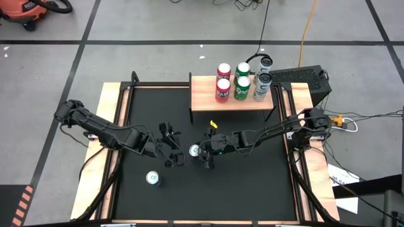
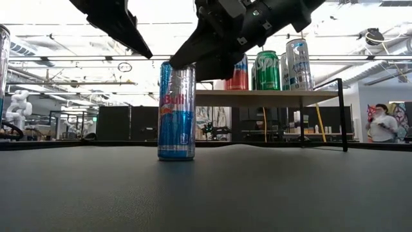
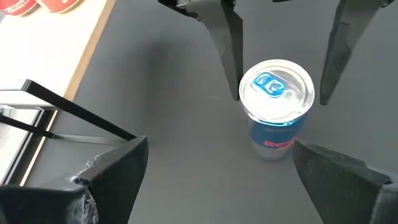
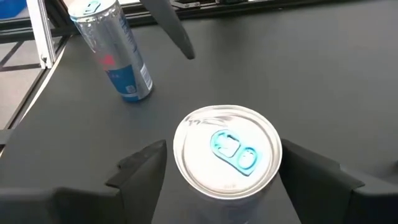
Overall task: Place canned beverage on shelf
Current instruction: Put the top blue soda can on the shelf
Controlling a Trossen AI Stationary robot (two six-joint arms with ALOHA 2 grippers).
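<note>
Can [image 4: 227, 152] stands upright mid-worktop between the right gripper's [image 1: 203, 151] spread jaws, ungrasped; left gripper [image 1: 169, 149] open nearby.

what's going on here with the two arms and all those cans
The right gripper is poised over an upright Red Bull can mid-table, fingers open on either side, not yet gripping. The left gripper waits open just beside it. A second can stands nearer the front. Six cans already sit on the shelf.

Robotics lab: white humanoid robot [image 2: 17, 106], workbenches [image 2: 77, 122].
</note>
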